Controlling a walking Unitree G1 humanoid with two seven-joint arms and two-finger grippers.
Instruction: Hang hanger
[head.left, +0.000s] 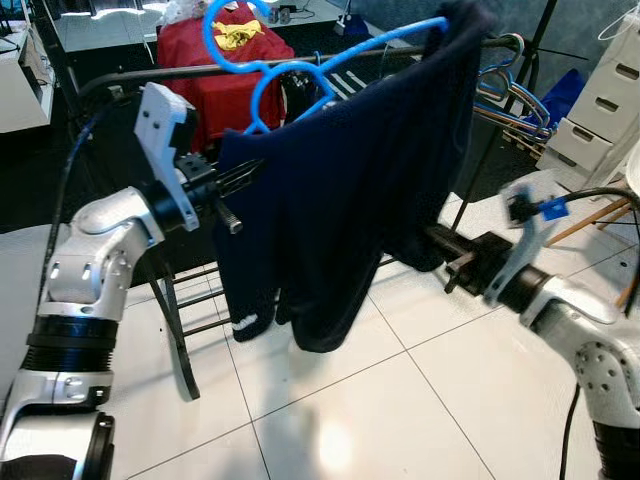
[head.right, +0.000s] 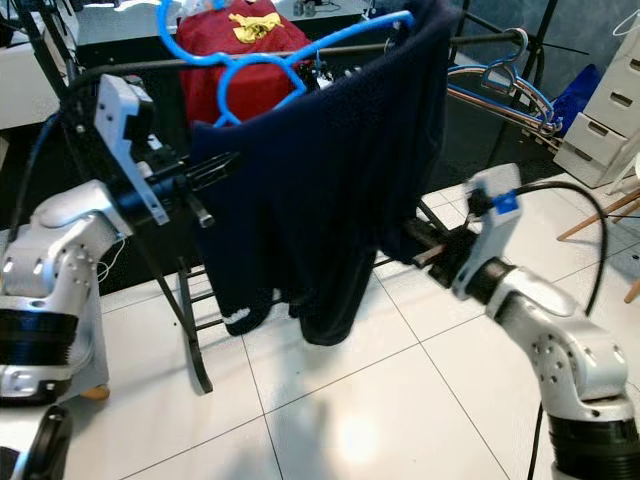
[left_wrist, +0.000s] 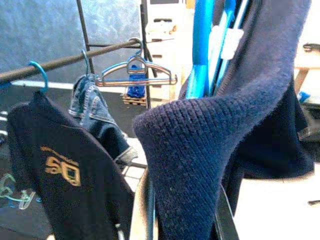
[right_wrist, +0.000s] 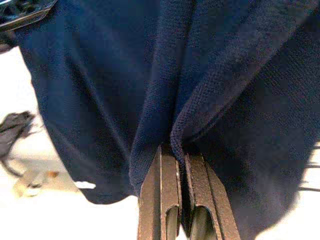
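A black clothes rail on white floor tiles carries empty hangers.

Silver jointed arms showing black ribbed rings, white wrist housings, black cables trailing behind long black fingers; right wrist wearing blue tag.

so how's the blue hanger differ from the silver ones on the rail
The blue hanger carries a navy sweater; the silver hangers hang bare. The blue one sits tilted, its hook not on the rail; the silver ones hang from the rail. All have curved hooks.
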